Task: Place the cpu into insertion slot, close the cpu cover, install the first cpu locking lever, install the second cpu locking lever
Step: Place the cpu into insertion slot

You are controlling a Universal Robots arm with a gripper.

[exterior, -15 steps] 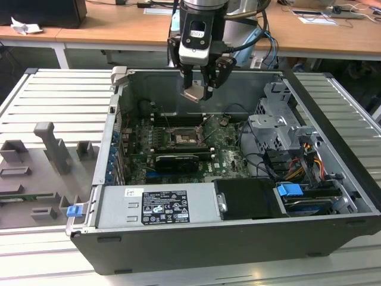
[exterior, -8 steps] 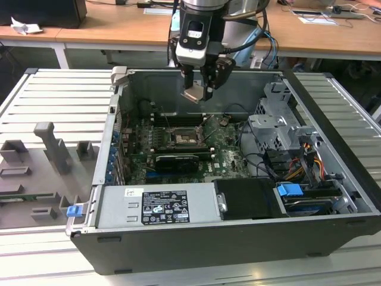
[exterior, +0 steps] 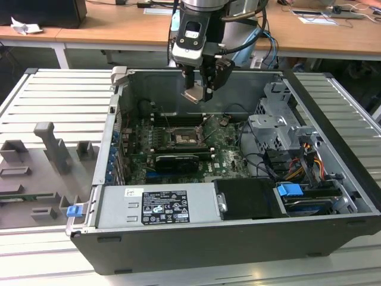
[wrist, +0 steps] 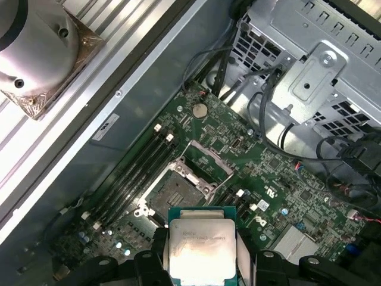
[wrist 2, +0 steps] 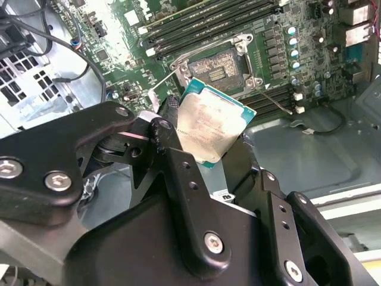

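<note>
My gripper (exterior: pixel 199 89) is shut on the cpu (exterior: pixel 194 95), a flat square chip with a pale metal top and a green edge. It hangs tilted above the open computer case, over the back of the motherboard. In both wrist views the cpu (wrist 2: pixel 211 122) (wrist: pixel 202 247) sits between the black fingers (wrist 2: pixel 169 134). Below it lies the insertion slot (exterior: pixel 180 138) (wrist 2: pixel 217 67) (wrist: pixel 172 187), square, dark-centred and uncovered. The cpu cover (wrist: pixel 209 158) stands swung open beside the slot. Two thin locking levers (wrist 2: pixel 161 80) (wrist 2: pixel 277 101) stick out at the slot's corners.
Long black memory slots (wrist 2: pixel 208 24) run along the socket. A black card with slats (exterior: pixel 175 161) lies in front of it, and a power supply (exterior: pixel 158 205) fills the case front. A metal drive cage (exterior: pixel 277 122) with cables stands at the exterior view's right. Grey fixtures (exterior: pixel 53 146) sit outside at the left.
</note>
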